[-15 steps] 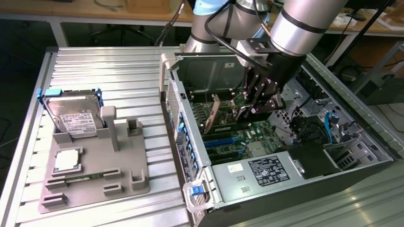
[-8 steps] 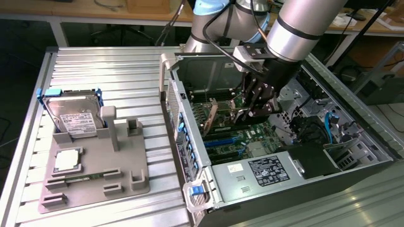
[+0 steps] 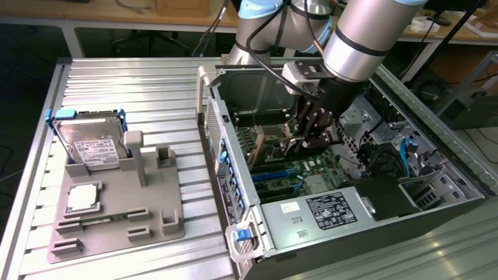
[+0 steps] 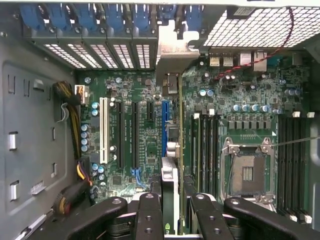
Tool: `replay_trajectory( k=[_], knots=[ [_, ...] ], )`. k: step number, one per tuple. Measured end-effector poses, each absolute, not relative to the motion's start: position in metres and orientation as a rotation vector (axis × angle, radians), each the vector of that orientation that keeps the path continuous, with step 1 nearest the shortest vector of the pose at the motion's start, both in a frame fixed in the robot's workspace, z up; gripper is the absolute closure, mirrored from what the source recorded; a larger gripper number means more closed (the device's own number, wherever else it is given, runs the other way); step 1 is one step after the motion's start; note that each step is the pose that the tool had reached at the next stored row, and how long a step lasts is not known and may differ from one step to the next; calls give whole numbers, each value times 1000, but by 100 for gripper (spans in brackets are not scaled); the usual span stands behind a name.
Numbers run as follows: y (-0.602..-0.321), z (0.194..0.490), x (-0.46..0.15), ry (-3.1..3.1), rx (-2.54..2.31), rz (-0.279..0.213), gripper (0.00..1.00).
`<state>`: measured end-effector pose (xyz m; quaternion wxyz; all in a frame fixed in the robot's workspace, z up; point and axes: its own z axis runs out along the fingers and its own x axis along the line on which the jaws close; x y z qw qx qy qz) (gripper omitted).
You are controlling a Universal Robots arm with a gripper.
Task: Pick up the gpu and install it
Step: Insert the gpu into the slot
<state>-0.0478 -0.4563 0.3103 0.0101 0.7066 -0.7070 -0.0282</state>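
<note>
While the arm (image 3: 350, 35) reaches steeply down into the open computer case (image 3: 435, 192), its gripper (image 3: 311, 137) hangs just above the motherboard (image 4: 135, 125), fingers (image 4: 150, 215) clamped on the gpu (image 4: 172, 165). Held on edge, the card stands over the blue slot (image 4: 165, 120), its metal bracket (image 4: 175, 55) toward the case's rear wall.

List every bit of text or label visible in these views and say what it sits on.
None can be read.
White label on the power supply: printed lines, too small.
Label on the hard drive: print too small.
White sticker on the grey tray: blurred.
Markings on the motherboard: too small.
The gpu in the fingers: no legible print.
</note>
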Motion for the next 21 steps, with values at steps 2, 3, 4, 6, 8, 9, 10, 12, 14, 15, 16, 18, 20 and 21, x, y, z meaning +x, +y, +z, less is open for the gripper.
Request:
replay_trajectory(
  k=[2,3,4,6,8,9,10,12,14,15,16,18,20,21],
  knots=[
    [-456,307,-50,-2207,2206,-88,73],
    [-456,305,-51,-2207,2206,-88,73],
    [-456,303,-52,-2207,2206,-88,73],
    [-456,300,-53,-2207,2206,-88,73],
    [-456,296,-55,-2207,2206,-88,73],
    [-456,295,-56,-2207,2206,-88,73],
    [-456,293,-57,-2207,2206,-88,73],
    [-456,290,-58,-2207,2206,-88,73],
    [-456,287,-60,-2207,2206,-88,73],
    [-456,286,-61,-2207,2206,-88,73],
    [-456,284,-62,-2207,2206,-88,73],
    [-456,281,-64,-2207,2206,-88,73],
    [-456,279,-65,-2207,2206,-88,73],
    [-456,278,-65,-2207,2206,-88,73]
  ],
)
